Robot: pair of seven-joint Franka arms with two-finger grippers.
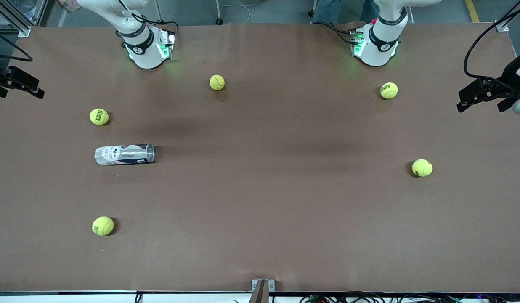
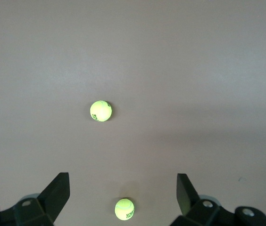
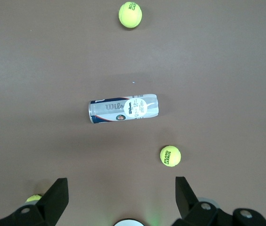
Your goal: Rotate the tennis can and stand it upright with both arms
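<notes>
The tennis can (image 1: 124, 154) lies on its side on the brown table, toward the right arm's end; it is a clear tube with a white and dark-blue label. It also shows in the right wrist view (image 3: 123, 108). My right gripper (image 3: 121, 184) is open and empty, high over the table with the can roughly below it. My left gripper (image 2: 123, 182) is open and empty, high over the left arm's end, with only tennis balls below it. Both grippers show in the front view; so do the arm bases.
Several yellow-green tennis balls lie scattered: one beside the can nearer the bases (image 1: 99, 116), one nearer the front camera (image 1: 103, 226), one mid-table (image 1: 217, 82), two at the left arm's end (image 1: 389, 90) (image 1: 422, 168). My black grippers hang over the table's ends.
</notes>
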